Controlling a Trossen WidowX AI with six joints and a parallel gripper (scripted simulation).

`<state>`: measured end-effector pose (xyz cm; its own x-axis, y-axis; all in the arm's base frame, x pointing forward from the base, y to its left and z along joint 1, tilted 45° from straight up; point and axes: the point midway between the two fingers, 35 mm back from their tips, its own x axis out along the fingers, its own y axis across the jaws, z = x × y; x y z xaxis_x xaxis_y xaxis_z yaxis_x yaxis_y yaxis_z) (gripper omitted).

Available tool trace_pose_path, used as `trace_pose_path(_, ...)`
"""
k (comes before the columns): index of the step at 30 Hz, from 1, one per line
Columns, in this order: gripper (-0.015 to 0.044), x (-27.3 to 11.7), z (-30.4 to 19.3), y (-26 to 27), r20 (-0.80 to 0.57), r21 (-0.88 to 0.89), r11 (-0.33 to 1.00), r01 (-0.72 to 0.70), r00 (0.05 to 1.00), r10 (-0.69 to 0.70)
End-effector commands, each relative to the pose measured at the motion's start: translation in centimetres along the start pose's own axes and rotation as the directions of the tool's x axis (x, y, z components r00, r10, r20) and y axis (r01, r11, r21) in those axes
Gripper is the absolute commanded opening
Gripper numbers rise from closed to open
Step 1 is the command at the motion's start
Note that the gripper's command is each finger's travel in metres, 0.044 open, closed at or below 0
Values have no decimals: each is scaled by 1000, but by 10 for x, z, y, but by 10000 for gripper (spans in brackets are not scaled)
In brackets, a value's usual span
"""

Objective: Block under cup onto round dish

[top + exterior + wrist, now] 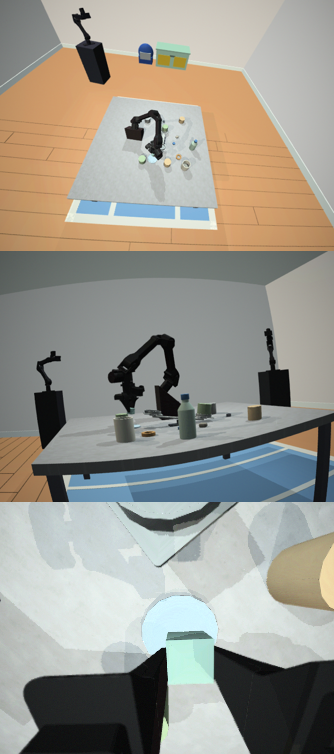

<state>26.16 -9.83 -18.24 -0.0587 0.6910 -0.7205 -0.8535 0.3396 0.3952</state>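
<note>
My gripper (152, 155) (131, 410) (186, 651) is shut on a mint-green block (132, 410) (190, 663) and holds it in the air. The pale blue round dish (152, 159) (137, 426) (180, 614) lies below; in the wrist view the block overlaps its lower edge. One green cup (165, 128) (204, 409) stands on the balance's far end. The other green cup (141, 159) (121, 414) stands on the table beside the dish. The balance's near end (152, 411) (158, 552) holds no cup. No cup is above the dish.
A tan cylinder (167, 162) stands right of the dish; another tan cylinder (181, 119) (254, 412) stands far off. A cream open cup (185, 166) (124, 429), an orange ring (176, 156) (148, 435) and a green bottle (193, 146) (187, 422) are farther right. A grey cylinder (147, 121) stands near the arm's base.
</note>
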Motion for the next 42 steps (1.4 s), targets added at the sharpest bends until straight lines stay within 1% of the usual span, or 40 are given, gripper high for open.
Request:
trace_pose_path(1, 0, 9, -12, 1, -5, -13, 1000, 7, 1000, -7)
trace_pose_path(6, 0, 16, -12, 1, -5, -13, 1000, 7, 1000, -7)
trace_pose_path(12, 0, 50, -12, 1, -3, -14, 1000, 6, 1000, -7)
trace_pose_path(21, 0, 54, -12, 1, -3, -14, 1000, 6, 1000, -6)
trace_pose_path(34, 0, 72, -11, 1, -2, -14, 1000, 6, 1000, -6)
trace_pose_path(35, 26, 67, -12, 0, -7, -19, 1000, 7, 1000, -7)
trace_pose_path(42, 210, 67, -12, 0, -7, -19, 1000, 7, 1000, -7)
